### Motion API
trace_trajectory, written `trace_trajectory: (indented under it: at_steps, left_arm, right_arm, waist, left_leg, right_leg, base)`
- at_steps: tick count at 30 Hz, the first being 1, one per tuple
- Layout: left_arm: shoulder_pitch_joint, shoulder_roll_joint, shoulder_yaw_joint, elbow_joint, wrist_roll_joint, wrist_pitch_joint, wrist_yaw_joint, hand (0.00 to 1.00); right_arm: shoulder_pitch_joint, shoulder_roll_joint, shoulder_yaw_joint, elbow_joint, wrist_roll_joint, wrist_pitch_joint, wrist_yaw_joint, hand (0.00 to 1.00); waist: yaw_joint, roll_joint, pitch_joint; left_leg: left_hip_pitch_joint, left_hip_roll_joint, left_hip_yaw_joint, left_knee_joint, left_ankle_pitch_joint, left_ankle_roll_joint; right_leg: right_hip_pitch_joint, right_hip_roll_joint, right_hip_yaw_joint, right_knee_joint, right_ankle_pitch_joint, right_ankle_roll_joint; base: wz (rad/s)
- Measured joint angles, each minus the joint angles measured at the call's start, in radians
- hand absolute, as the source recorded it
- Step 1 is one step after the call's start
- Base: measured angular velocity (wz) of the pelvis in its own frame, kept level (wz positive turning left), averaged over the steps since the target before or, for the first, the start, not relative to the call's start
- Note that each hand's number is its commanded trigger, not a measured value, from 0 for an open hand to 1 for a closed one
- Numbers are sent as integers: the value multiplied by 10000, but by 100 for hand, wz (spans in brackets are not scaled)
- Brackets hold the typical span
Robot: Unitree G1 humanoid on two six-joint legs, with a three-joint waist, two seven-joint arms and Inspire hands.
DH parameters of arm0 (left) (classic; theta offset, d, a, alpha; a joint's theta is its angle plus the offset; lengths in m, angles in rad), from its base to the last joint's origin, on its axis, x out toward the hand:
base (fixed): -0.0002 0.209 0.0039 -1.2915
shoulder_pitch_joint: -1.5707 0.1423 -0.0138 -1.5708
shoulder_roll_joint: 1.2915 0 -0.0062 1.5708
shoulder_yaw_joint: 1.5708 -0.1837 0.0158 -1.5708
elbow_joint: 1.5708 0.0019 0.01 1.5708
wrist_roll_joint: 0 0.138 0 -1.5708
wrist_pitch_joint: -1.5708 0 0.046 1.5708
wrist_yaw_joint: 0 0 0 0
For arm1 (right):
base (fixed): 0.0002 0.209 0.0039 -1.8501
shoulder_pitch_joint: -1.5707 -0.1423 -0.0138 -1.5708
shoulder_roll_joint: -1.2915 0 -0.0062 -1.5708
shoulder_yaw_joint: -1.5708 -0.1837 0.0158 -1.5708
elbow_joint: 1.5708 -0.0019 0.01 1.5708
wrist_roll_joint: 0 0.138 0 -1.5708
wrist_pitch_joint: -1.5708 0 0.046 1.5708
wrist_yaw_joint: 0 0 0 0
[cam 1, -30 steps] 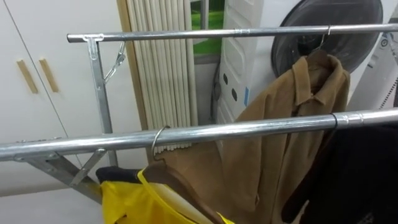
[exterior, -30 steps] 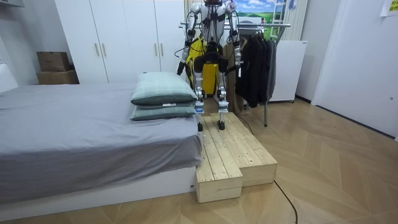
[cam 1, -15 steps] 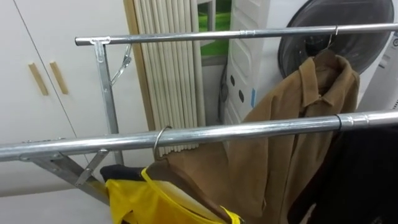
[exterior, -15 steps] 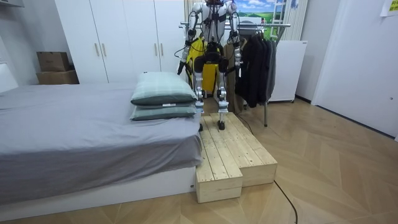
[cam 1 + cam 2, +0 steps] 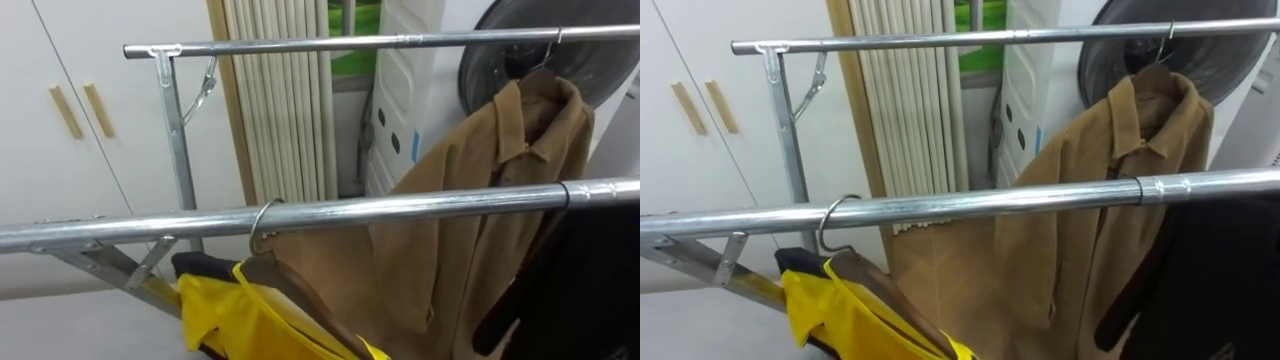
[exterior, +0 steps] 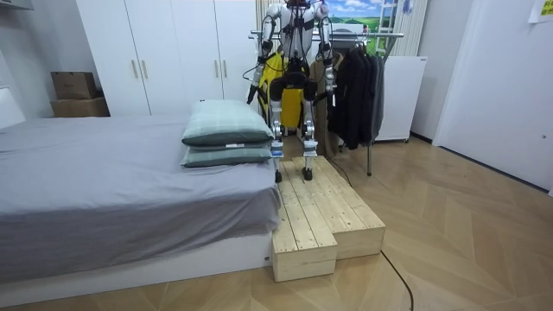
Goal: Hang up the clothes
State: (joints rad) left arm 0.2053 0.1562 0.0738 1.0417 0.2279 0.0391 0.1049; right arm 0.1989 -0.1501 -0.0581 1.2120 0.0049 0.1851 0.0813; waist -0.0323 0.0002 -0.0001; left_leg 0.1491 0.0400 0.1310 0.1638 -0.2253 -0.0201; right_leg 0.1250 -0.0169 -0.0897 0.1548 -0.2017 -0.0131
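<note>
A yellow garment (image 5: 240,320) hangs on a wooden hanger whose metal hook (image 5: 262,222) sits over the near steel rail (image 5: 400,207) of the clothes rack. It shows in the right eye view too, as the yellow garment (image 5: 840,315). A brown jacket (image 5: 470,160) hangs from the far rail (image 5: 350,42). Dark clothes (image 5: 590,280) hang at the near rail's right end. In the room view I stand at the rack with my back to the camera. My left hand (image 6: 252,92) and right hand (image 6: 331,85) are low at my sides, too small to read.
White wardrobe doors (image 5: 60,130) stand behind the rack on the left, a ribbed cream curtain (image 5: 285,110) in the middle, and a white washing machine with a dark round door (image 5: 590,60) at the right. I stand on a wooden platform (image 6: 324,216) beside a grey bed (image 6: 104,173) with pillows (image 6: 226,130).
The whole eye view has shifted a little, so the camera moved. The yellow garment's hook stays on the near rail, and my stance in the room view is the same.
</note>
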Motion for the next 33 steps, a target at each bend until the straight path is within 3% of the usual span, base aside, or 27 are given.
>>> trace_trajectory:
  at_steps: [17, 22, 25, 26, 28, 29, 30, 31, 32, 33]
  left_arm:
    - [-35, -27, 10, 22, 38, -85, 107, 0]
    - [-625, -80, -3, 36, 25, -365, 2, 0]
    - [-1141, -204, -26, 35, 8, -674, -10, 0]
    - [-1281, -231, -135, 2, 8, -770, -61, 0]
    - [-1742, -281, -469, -109, 11, -889, -275, 0]
    - [-1850, -287, -549, -200, 11, -903, -368, 0]
    - [-2045, -379, -603, -468, 13, -965, -580, 0]
    - [-2170, -442, -600, -508, 2, -1028, -684, 0]
    - [-2182, -476, -587, -503, -169, -1161, -906, 0]
    - [-2088, -449, -547, -503, -457, -1170, -1077, 0]
  right_arm:
    - [-41, -41, 295, -43, -33, -94, -24, 0]
    - [-566, -264, 754, -107, -1121, -85, 248, 0]
    - [-970, -476, 1182, -70, -1789, -87, 311, 0]
    - [-1085, -503, 1374, 35, -1913, -91, 320, 0]
    - [-1427, -519, 1378, 551, -1911, -146, 307, 0]
    - [-1505, -519, 1350, 681, -1905, -189, 308, 0]
    - [-1591, -558, 1165, 785, -1899, -217, 306, 0]
    - [-1633, -589, 1107, 801, -1905, -213, 295, 0]
    - [-1699, -590, 1127, 825, -2038, -171, 292, 0]
    - [-1738, -557, 1147, 822, -2207, -104, 276, 0]
  waist:
    - [116, -48, -26]
    - [254, 72, 2]
    - [601, 184, 16]
    - [704, 249, -18]
    - [677, 255, -29]
    - [654, 161, -61]
    - [610, 107, -38]
    - [612, 100, 19]
    - [659, 74, 55]
    - [651, 52, 60]
  left_leg:
    - [-94, 16, -20, 60, -1, 0]
    - [-1133, -10, -530, 717, -22, -4]
    - [-1682, -86, -1129, 781, 135, -76]
    - [-1918, -133, -1457, 802, 273, -117]
    - [-2476, -248, -1632, 259, 1070, -196]
    - [-2545, -289, -1529, -88, 1416, -203]
    - [-2639, -304, -717, -589, 1987, -89]
    - [-2746, -243, -1, -377, 1951, 28]
    - [-2822, 87, 1605, 670, 1391, 241]
    - [-2702, 445, 2673, 1901, 744, 326]
  right_leg:
    - [-53, -1, -12, 208, 1, -1]
    - [-607, -126, -674, 493, 8, -15]
    - [-763, -136, -1248, 455, 45, -33]
    - [-740, -149, -1646, 295, 81, -80]
    - [-819, -231, -2839, -85, 249, -196]
    - [-882, -296, -3244, -145, 282, -235]
    - [-1100, -505, -4130, -235, 314, -337]
    - [-1156, -605, -4501, -191, 252, -412]
    - [-1087, -682, -5150, -156, 144, -459]
    - [-851, -662, -5819, -186, 26, -488]
  base:
    - [1]
    - [36]
    - [73]
    - [102]
    - [152]
    - [170]
    - [138]
    - [141]
    - [95]
    - [77]
